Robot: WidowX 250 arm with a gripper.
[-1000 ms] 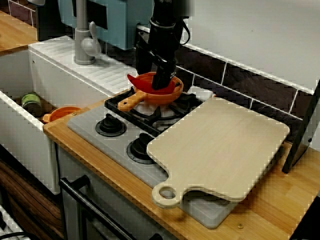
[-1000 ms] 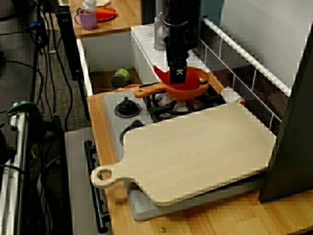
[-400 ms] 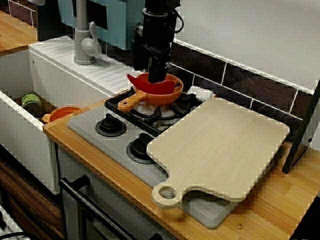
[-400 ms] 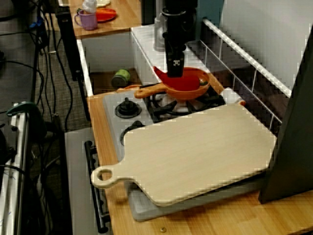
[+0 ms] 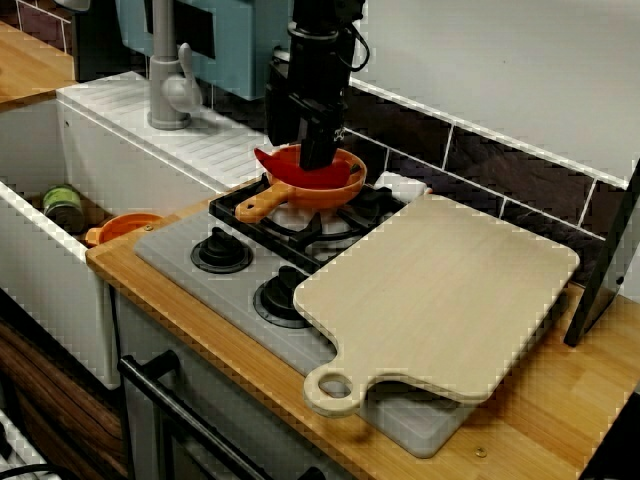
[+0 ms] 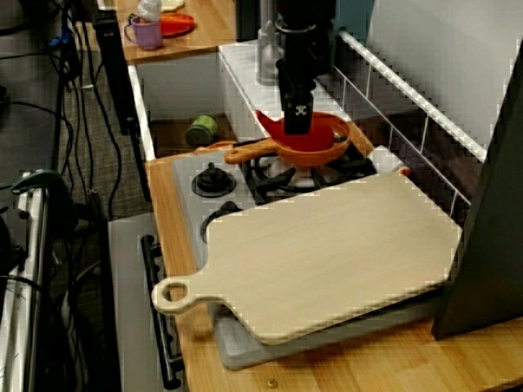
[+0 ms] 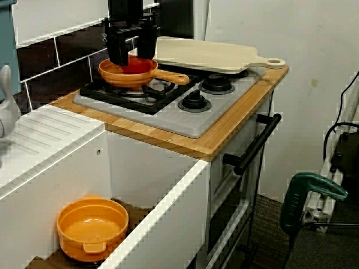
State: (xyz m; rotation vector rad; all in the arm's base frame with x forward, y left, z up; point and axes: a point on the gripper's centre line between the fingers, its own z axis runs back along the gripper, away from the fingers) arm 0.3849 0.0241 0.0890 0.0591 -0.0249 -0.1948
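An orange pan [image 5: 345, 189] with a wooden-coloured handle [image 5: 260, 205] rests on the back burner of the hob [image 5: 250, 270]. A red, pointed object [image 5: 280, 163] lies inside it. My black gripper [image 5: 318, 158] hangs straight down just over the pan's left half. In the view from the sink end the gripper [image 7: 133, 59] is open. Its two fingers [image 7: 119, 51] stand apart above the red object [image 7: 134, 67] and hold nothing. In the view along the counter the gripper [image 6: 297, 126] hides part of the red object [image 6: 274, 124] in the pan [image 6: 323, 151].
A large pale cutting board [image 5: 440, 290] covers the hob's right side and overhangs its front. Left of the hob lies a deep white sink [image 7: 157, 218] holding an orange bowl [image 7: 92, 227] and a green can [image 5: 62, 205]. A grey faucet [image 5: 170, 80] stands behind. A dark upright panel [image 6: 490, 204] stands at far right.
The gripper has barely moved, staying just over the pan. The red object and pan have stayed put.
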